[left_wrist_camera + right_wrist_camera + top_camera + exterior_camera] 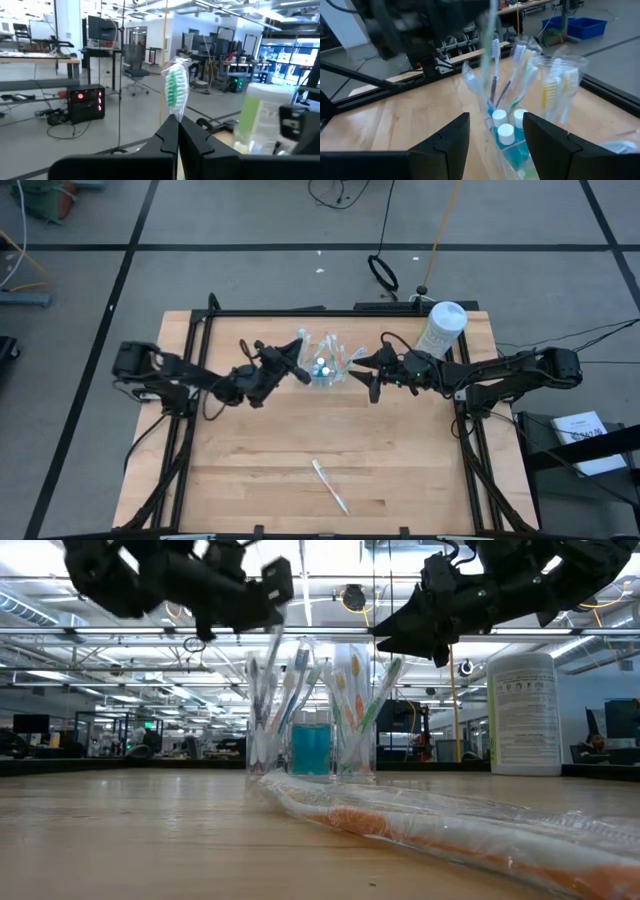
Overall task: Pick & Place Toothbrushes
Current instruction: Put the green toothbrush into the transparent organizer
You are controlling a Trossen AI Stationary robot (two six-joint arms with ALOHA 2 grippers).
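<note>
at upper centre of the high view a green-bristled toothbrush (176,90) is pinched upright by the left gripper (292,368) – probably for dropping into the clear holder (327,370) – while the right gripper (368,370) is kept spread just beside it.

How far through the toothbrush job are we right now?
Most toothbrushes already stand in the clear holder at the table's far side. In hand: the left gripper, jaws shut, holds a green-bristled toothbrush above the holder. The right gripper waits open beside it. Left: one wrapped toothbrush lying on the table's near side.
</note>
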